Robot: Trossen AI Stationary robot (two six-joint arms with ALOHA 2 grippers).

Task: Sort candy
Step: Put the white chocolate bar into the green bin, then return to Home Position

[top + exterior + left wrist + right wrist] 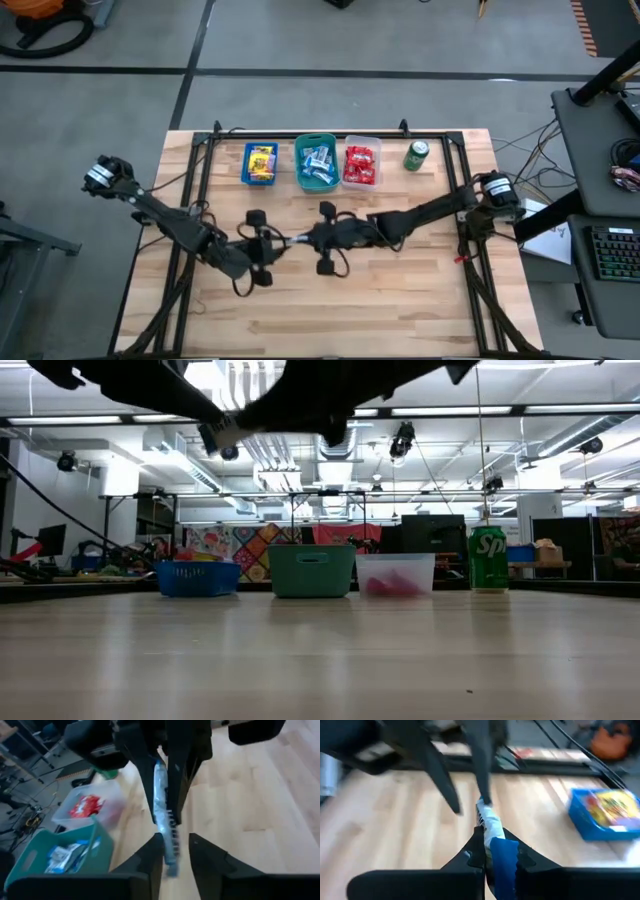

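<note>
Room: workshop hall with strip ceiling lights, desks and monitors beyond my table in the low view.
Table (330, 320): pale wooden planks with a dark frame; my grippers meet above its middle.
Teal bin (316, 165): just ahead of my grippers at the far edge, holding light blue-white candy packets (318, 160).
Blue bin (260, 164): ahead of my left gripper, to the teal bin's left, with yellow candy packets (261, 162).
Clear bin (361, 164): ahead of my right gripper, to the teal bin's right, with red candy packets (360, 165).
Green soda can (417, 155): upright, right of the clear bin, well apart from my grippers.
Left gripper (175, 851): tip to tip with my right one; fingers slightly apart, either side of the packet's lower end.
Right gripper (492, 852): fingers pressed together on the packet.
Light blue-white candy packet (161, 800): hangs between my two grippers above the table, its blue end clamped in the right one.
</note>
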